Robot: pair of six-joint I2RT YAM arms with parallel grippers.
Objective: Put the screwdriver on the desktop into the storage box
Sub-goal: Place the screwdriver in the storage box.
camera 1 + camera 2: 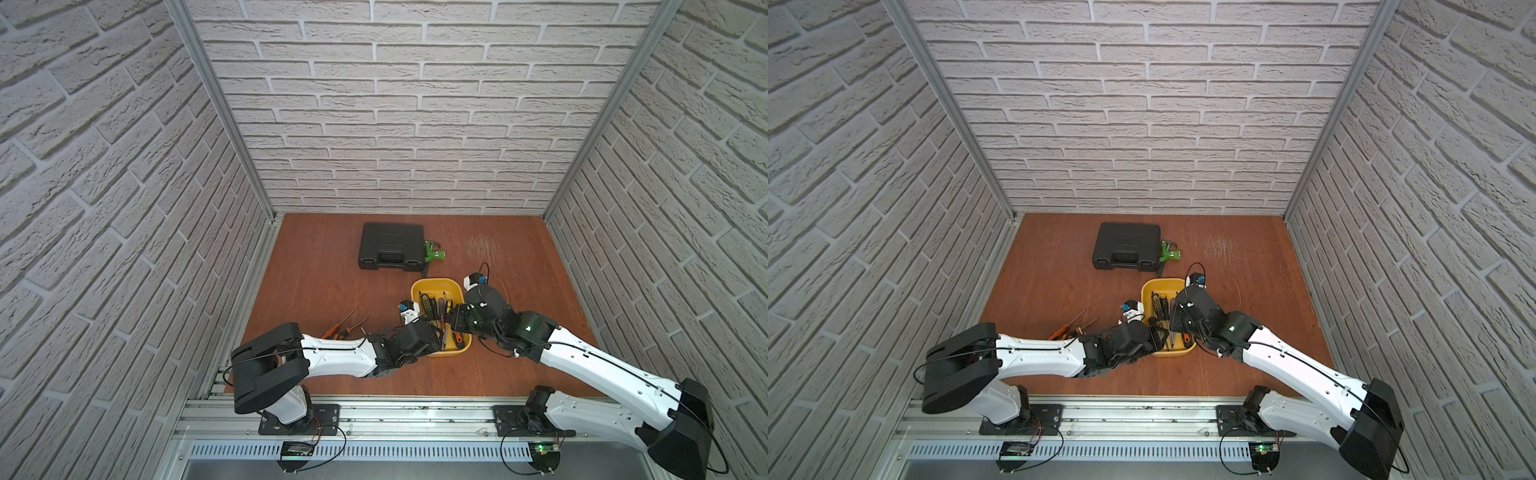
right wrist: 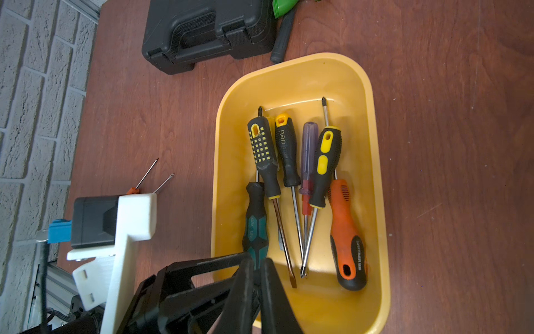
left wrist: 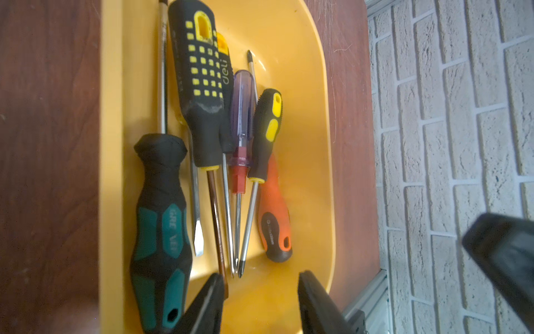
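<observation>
Left gripper (image 3: 260, 279) gapes empty, right gripper (image 2: 257, 269) pinched shut (holding nothing); near-left orange-handled steel screwdriver (image 1: 328, 333), likely light and stiff, suits a handle grip.

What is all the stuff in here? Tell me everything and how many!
desktop: one, reddish-brown wood, underneath everything
box: one, yellow, middle of the desktop
screwdrivers in box: at least six, handles green-black, black-yellow, purple, orange, side by side
loose screwdrivers: at least two, one orange-handled, on the desktop, partly hidden
case: one, black, shut, at the back
green tool: one, green, beside the case
dark handle: one, black, between case and box
walls: three, white brick, around the desktop
left arm, right arm: two, white and black, reaching in from the front
left gripper: one, black, open, over the box
right gripper: one, black, shut, over the box
</observation>
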